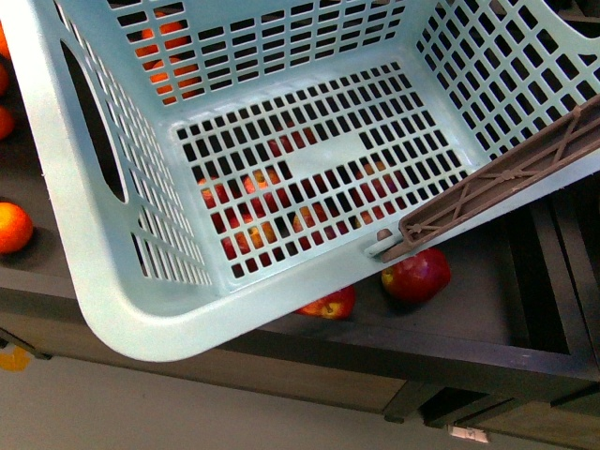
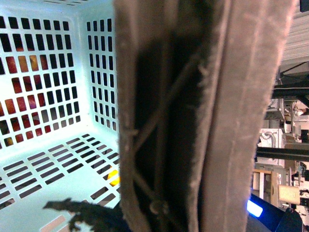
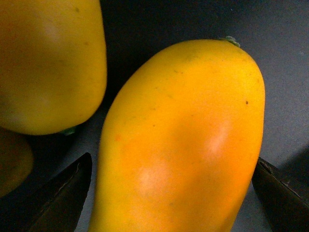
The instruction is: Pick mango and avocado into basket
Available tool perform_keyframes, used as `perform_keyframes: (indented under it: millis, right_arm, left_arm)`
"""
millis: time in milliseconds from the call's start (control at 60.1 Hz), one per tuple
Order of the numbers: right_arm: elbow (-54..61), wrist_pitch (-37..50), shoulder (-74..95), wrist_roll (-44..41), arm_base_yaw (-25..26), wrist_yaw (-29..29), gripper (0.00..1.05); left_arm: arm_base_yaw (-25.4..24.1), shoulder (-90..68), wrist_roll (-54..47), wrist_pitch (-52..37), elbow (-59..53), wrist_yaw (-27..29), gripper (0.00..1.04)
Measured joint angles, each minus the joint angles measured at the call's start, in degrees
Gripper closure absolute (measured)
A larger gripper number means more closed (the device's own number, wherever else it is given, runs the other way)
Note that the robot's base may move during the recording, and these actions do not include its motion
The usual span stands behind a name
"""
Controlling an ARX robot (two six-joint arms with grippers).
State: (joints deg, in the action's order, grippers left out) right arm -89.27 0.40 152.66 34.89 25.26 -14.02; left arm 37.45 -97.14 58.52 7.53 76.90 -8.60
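Fingers (image 3: pixel 65 193) of my right gripper (image 3: pixel 171 200) spread wide, the mango (image 3: pixel 183 140) between them.
One dark tip sits on each flank of the mango; they look just shy of its skin, though this close I cannot be sure. Another yellow fruit (image 3: pixel 48 63) lies just beyond one finger. My left fingers are out of sight, state unknown; the brown handle (image 2: pixel 193 116) of the basket (image 1: pixel 112 309) fills that wrist's view.
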Motion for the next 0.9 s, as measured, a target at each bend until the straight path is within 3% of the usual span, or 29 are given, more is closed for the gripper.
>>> perform_keyframes:
  millis: [50, 316, 533, 682, 899]
  right_arm:
    - [-0.3, -0.1, 0.5, 0.0, 0.2, 0.0, 0.09]
    - [-0.4, 1.1, 1.5, -0.3, 0.9, 0.8, 0.44]
    - [3.2, 5.2, 0.0, -2.5, 2.1, 3.2, 0.44]
    - [11.9, 13.1, -6.6, -8.1, 2.9, 6.2, 0.44]
    - [24.5, 21.6, -21.9, -16.1, 3.0, 14.7, 0.44]
  left_arm:
    - [0.0, 0.0, 0.0, 0.0, 0.0, 0.0, 0.90]
    - [0.0, 0.0, 0.0, 0.0, 0.0, 0.0, 0.90]
    - [0.0, 0.0, 0.0, 0.0, 0.0, 0.0, 0.90]
    - [0.0, 0.0, 0.0, 0.0, 0.0, 0.0, 0.90]
    - [0.0, 0.0, 0.0, 0.0, 0.0, 0.0, 0.90]
